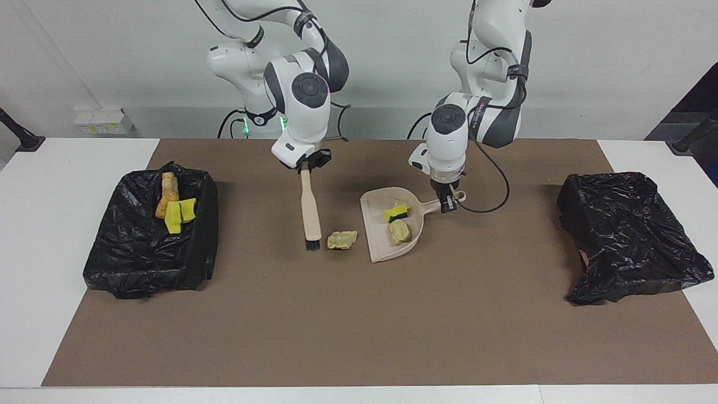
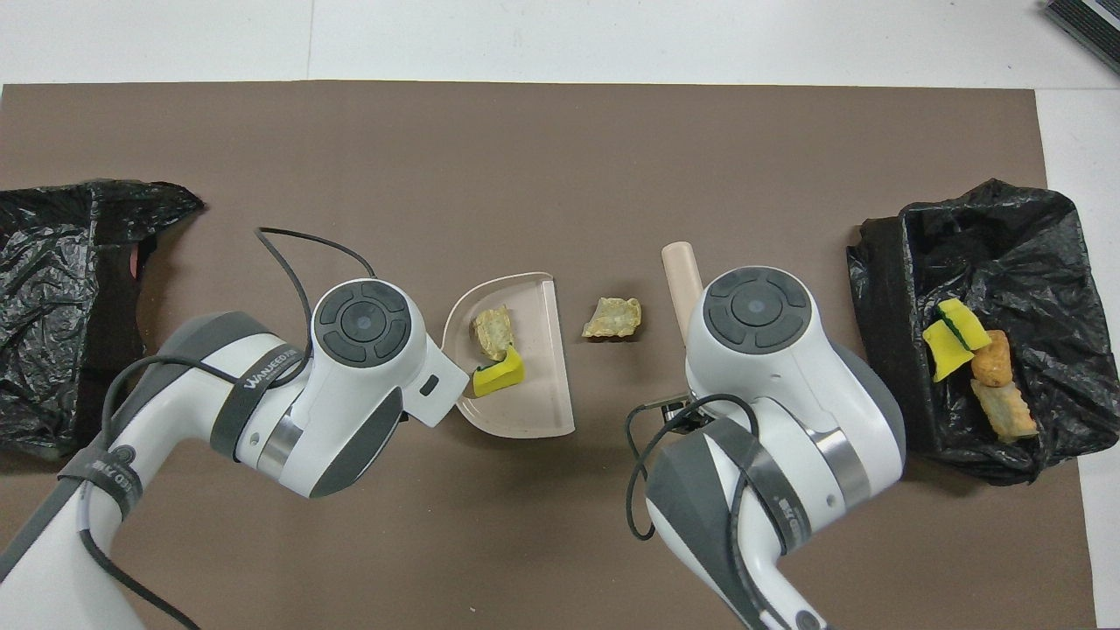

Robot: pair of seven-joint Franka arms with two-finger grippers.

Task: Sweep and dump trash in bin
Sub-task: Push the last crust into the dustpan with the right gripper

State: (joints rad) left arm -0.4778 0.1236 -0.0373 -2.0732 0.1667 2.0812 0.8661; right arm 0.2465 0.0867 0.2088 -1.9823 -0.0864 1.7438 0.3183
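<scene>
Presently the right end effector (image 1: 308,163) is clamped on the top of a brush (image 1: 309,209), which is held at a slant with its bristles above the brown mat (image 1: 359,314), just beside a loose pale yellow lump (image 1: 341,239) toward the right arm's end of the table (image 1: 45,224). The left end effector (image 1: 447,202) is closed on the handle of the dustpan (image 1: 381,241), which is rested on the mat. Two pieces of trash are seen inside the pan: a yellow foam wedge (image 1: 396,212) and a tan lump (image 1: 399,231). The loose lump is found on the mat between brush and pan, apart from the pan's open edge. More trash (image 1: 174,207) is seen in the black-lined bin (image 1: 129,264) at the right arm's end. A second black bin (image 1: 628,235) is placed at the left arm's end.
</scene>
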